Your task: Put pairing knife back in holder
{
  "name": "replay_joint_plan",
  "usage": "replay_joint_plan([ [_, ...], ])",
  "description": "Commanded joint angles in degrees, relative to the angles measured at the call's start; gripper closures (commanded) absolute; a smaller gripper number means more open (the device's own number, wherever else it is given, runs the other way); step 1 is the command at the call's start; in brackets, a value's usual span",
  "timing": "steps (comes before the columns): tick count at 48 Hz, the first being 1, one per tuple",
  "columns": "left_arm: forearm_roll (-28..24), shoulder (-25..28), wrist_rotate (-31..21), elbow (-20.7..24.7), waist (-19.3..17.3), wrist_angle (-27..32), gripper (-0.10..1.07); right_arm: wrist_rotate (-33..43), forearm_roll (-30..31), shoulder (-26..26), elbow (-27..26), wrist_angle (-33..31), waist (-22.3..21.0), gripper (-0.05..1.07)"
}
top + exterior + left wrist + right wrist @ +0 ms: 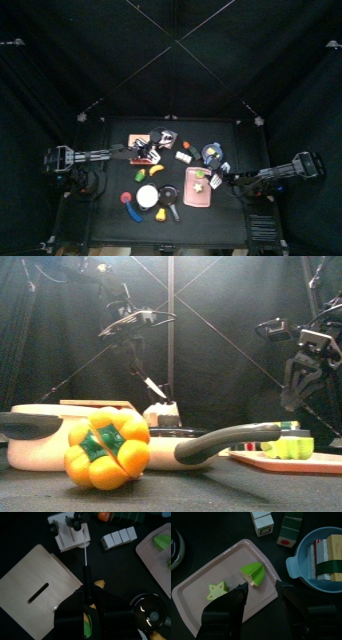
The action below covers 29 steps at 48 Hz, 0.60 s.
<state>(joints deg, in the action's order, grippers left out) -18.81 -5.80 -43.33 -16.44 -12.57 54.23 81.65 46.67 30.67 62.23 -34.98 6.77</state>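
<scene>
Left gripper (85, 614): pinching the paring knife (87, 572) by its black handle, thin blade pointing away from the jaws.
Holder (40, 592): pale block just ahead of the held knife, the blade's tip close to its slots.
Right gripper (260, 587): jaws spread wide, holding nothing, hovering above the pink cutting board (201, 587).
Green toy pieces (252, 572): on the board, one just beyond the jaw tips, the star-shaped one left of the jaws.

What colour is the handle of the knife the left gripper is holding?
Black; the knife has a black handle and a thin pale blade, seen best in the left wrist view.
</scene>
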Motion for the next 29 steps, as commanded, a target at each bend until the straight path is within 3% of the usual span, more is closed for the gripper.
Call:
replay_joint_plan([
  [1,2.9,0.8,4.1,4.9,-1.0,1.7,0.52,-0.1,0.2,-0.1,-0.6,0.7,-0.4,0.18],
  [10,7.8,6.0,11.9,12.8,-2.0,10.5,0.52,-0.1,0.2,-1.1,-0.7,1.8,-0.7,0.18],
  [19,7.2,10.8,12.7,19.4,-2.5,18.4,0.52,0.0,0.2,-2.0,-0.5,2.7,-0.7,0.18],
  [29,5.4,12.4,12.4,22.0,-2.2,21.6,0.52,0.0,0.2,-3.0,-0.5,2.9,-0.7,0.18],
])
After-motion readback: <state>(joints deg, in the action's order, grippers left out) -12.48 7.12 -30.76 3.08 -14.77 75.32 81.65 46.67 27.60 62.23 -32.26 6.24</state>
